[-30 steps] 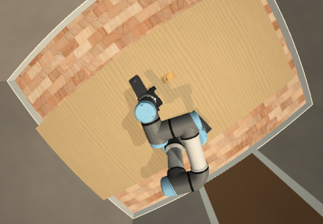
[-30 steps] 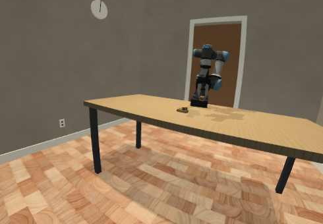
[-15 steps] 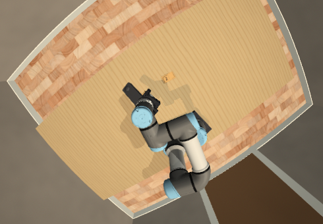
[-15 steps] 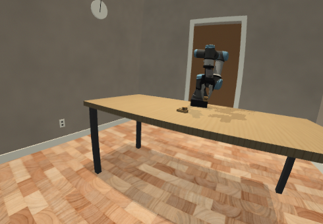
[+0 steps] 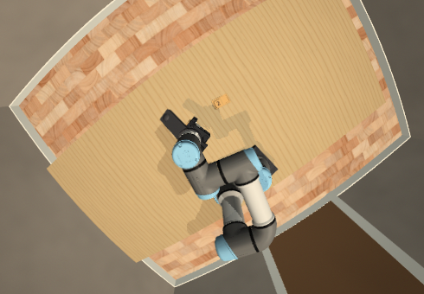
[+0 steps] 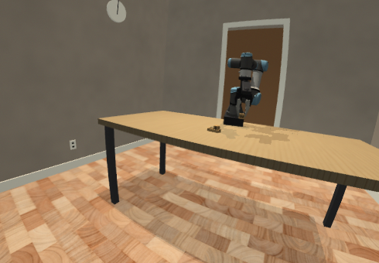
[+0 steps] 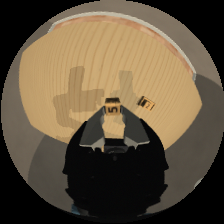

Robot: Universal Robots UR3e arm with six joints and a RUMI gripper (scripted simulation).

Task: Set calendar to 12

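Note:
My gripper (image 6: 242,113) (image 7: 112,106) is shut on a small wooden cube (image 7: 112,107) (image 6: 242,115) and holds it above the table. The face turned to the wrist camera shows a dark digit that looks like a 5. In the top view the arm hides the held cube. The small orange-brown tray (image 5: 225,99) (image 6: 210,129) stands on the table, apart from the gripper. The other cube (image 5: 218,103) (image 6: 217,127) sits at one end of it, with a 2 on its top face; it also shows in the wrist view (image 7: 147,104). The month's name cannot be read.
The wooden table (image 5: 281,62) (image 6: 155,127) carries the tray. The arm's black base block (image 6: 233,121) stands at the table's far side in the exterior view. Shadows of the arm fall on the table near the tray.

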